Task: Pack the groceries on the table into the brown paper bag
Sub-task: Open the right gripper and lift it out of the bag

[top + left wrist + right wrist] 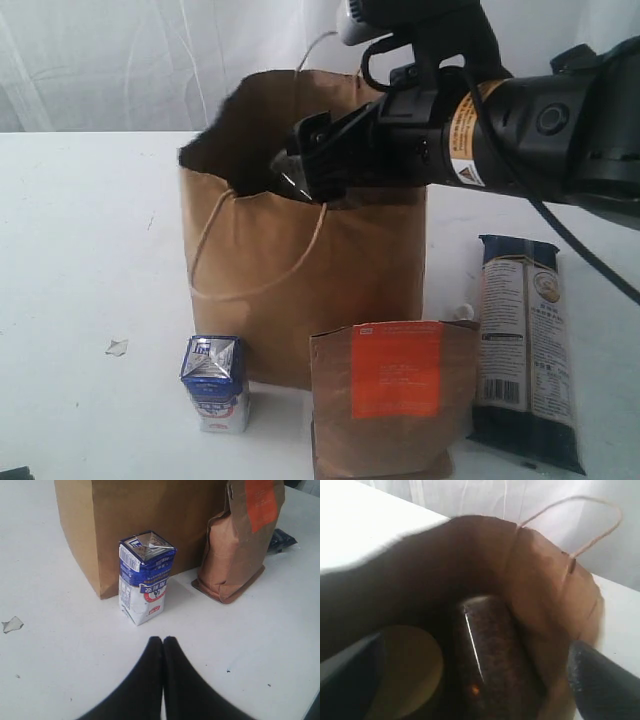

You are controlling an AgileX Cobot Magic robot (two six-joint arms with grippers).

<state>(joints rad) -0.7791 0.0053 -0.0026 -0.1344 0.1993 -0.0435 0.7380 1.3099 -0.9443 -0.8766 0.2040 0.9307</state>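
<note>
Currently on the table (80,230), item by item.

- Brown paper bag (300,250): upright at mid-tabletop, mouth open, one loop handle hanging down its front.
- Right gripper (475,647): over the bag's mouth, jaws spread wide, grasping nothing. Inside the bag beneath it are a dark speckled cylinder (487,665) and a round tan disc (410,670); neither can be identified for certain.
- Small blue-white carton (146,577): upright, just beside the bag's base, toward the tabletop's near edge.
- Brown pouch with orange label (395,400): upright, before the bag, by the same edge.
- Long dark-blue noodle packet (525,350): lying flat toward the right edge, beside the pouch.
- Left gripper (162,647): clenched, empty, above bare tabletop, facing the carton.
- Paper scrap (12,624): loose, well apart from the carton.
</note>
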